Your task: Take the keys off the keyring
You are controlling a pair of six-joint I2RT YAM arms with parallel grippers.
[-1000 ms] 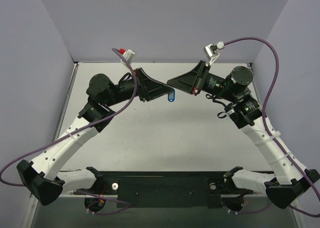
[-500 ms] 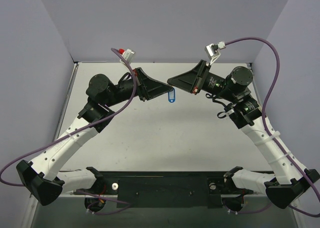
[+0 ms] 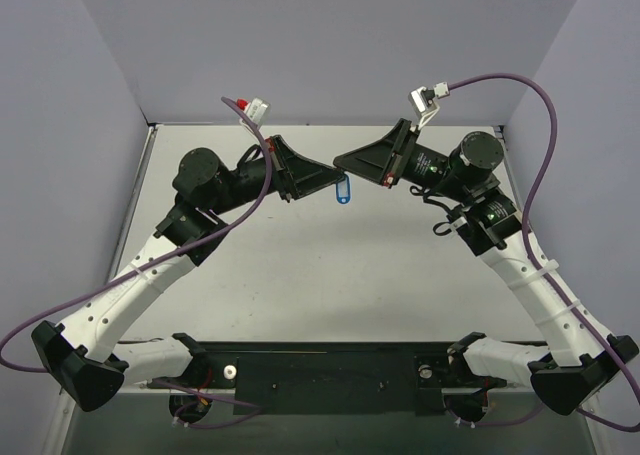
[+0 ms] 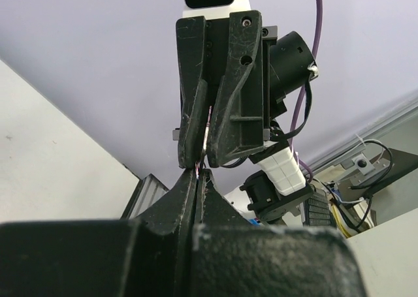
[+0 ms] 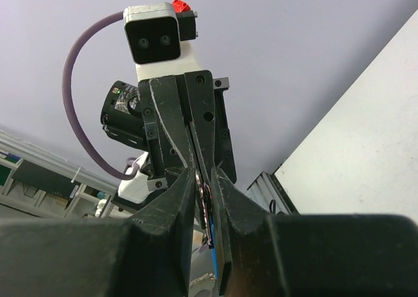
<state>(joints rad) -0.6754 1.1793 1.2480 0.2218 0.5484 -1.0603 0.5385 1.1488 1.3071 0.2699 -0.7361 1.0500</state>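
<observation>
- Both arms are up off the table (image 3: 320, 275), and their tips meet nose to nose in mid-air, a little in from the middle of the far edge.
- The left gripper (image 3: 337, 179) reaches in from the left edge side and the right gripper (image 3: 338, 162) from the right edge side. In the top view the two tips touch or nearly touch.
- A blue tag (image 3: 343, 191) dangles just under that meeting point, hanging free above the table surface.
- In the left wrist view, the left arm's own fingers (image 4: 186, 192) are pressed flat together, with no gap showing at the tips.
- In the right wrist view, thin wire loops of the keyring (image 5: 206, 202) hang right below the left gripper's closed tips, with a flash of blue lower down. So the left gripper is pinching the keyring.
- Straight ahead in the left wrist view, the right arm's fingers (image 4: 191, 114) stand upright and almost closed, with only a slit between them.
- In that slit sits a thin metal strip (image 4: 208, 122), bright along its edge and loose between the right gripper's fingers. I cannot tell whether it is a key's shaft or part of the ring.
- No keys can be clearly made out in any view. The keyring is held aloft between the two tips, and none of it shows lying on the table.
- Purple cables (image 3: 540, 125) loop off both wrists.
</observation>
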